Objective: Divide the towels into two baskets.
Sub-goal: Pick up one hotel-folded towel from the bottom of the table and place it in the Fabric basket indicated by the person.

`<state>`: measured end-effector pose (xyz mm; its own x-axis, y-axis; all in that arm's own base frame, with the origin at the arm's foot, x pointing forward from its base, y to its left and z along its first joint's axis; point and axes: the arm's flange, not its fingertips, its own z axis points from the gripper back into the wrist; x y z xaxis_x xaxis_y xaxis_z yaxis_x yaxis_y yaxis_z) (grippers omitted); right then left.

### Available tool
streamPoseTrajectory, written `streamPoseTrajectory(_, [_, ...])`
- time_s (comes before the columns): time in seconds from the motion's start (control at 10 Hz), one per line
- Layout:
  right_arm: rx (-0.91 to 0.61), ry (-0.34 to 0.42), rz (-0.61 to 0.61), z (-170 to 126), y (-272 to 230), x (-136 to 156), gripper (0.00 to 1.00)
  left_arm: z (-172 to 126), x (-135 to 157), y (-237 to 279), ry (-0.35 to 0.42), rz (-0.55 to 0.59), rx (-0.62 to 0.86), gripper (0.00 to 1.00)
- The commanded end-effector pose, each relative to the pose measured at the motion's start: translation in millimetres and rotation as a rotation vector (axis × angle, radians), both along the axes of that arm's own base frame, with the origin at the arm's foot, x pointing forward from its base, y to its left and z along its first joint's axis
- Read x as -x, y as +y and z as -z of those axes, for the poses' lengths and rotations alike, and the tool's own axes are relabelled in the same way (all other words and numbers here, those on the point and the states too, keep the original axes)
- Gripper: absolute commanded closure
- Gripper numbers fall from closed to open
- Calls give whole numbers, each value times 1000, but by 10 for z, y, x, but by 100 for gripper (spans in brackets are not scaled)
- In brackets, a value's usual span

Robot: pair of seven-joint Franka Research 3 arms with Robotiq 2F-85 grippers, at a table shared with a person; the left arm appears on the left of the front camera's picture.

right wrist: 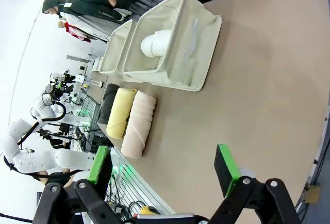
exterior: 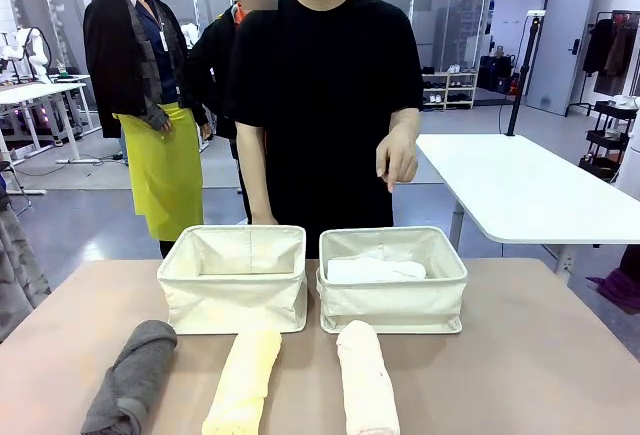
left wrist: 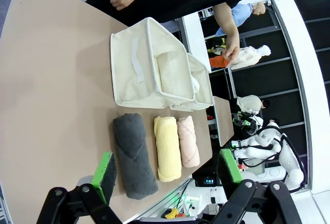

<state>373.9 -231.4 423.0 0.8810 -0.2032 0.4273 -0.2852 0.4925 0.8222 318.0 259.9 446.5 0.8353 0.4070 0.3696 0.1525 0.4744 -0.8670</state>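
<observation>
A brown table (exterior: 520,355) stands in a big bright room. The white towel (exterior: 375,270) lies in the right basket (exterior: 392,307) at 1 o'clock. The left basket (exterior: 232,300) at 11 o'clock looks empty. The grey towel (exterior: 130,380) lies at 7 o'clock, the yellow towel (exterior: 245,380) at 6 and the peach towel (exterior: 367,380) at 5. A person's hand (exterior: 398,160) points down above the right basket. The left gripper (left wrist: 167,167) and the right gripper (right wrist: 162,165) both gape wide, holding nothing. I think the grey towel should go next. Pinch its middle so it stays rolled, then lift it over the soft wall.
</observation>
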Motion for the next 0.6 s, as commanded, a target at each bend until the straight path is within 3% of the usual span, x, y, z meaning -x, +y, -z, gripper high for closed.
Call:
streamPoseTrajectory(0.0, [3, 6, 0, -27, -8, -10, 0, -16, 16, 17, -15, 0, 11, 0])
streamPoseTrajectory(0.5, [3, 6, 0, -27, -8, -10, 0, -16, 16, 17, -15, 0, 11, 0])
